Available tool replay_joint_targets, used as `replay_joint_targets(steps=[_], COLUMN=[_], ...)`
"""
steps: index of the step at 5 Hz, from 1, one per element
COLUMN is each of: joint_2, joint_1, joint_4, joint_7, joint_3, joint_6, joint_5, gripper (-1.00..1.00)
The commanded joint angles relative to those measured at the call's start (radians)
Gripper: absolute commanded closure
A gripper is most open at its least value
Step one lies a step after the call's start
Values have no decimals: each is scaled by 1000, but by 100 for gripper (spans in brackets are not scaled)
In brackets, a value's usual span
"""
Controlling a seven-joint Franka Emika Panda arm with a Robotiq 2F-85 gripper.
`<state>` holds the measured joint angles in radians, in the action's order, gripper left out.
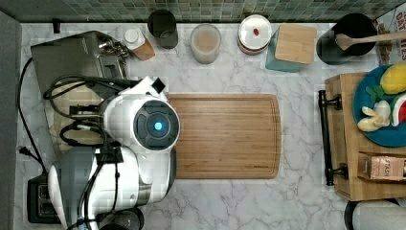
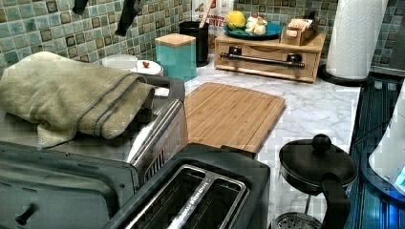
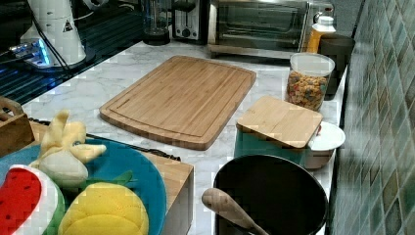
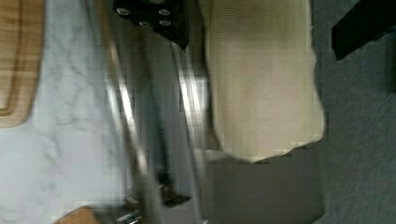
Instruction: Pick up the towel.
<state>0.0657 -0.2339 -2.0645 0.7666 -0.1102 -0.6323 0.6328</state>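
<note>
Fingers hang spread and empty above the towel on the toaster oven; descend straight, straddling the thick fold.

Rough terry cloth towel on glossy metal oven.

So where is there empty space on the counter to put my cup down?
The wooden cutting board is bare all over. There is open marble in front of it and between it and the wooden tray. Along the tiled wall it is crowded: jars, a bowl, the teal canister. The towel covers the toaster oven top.
</note>
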Motion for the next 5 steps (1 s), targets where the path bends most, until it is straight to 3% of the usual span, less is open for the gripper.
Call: replay_joint_targets(steps=[1,2,4,5], joint_2=[-72,-63,-126,-208], joint_1=[-64,-87,-64,-79], joint_4=[109,81,128,214], joint_7=[55,-35,60,-5], joint_3=[-67,-82,-84,-97], joint_6=[16,-101,-98,-55], joint_5=[-37,-159,19,-78], gripper=[-100,-100,-100,-100])
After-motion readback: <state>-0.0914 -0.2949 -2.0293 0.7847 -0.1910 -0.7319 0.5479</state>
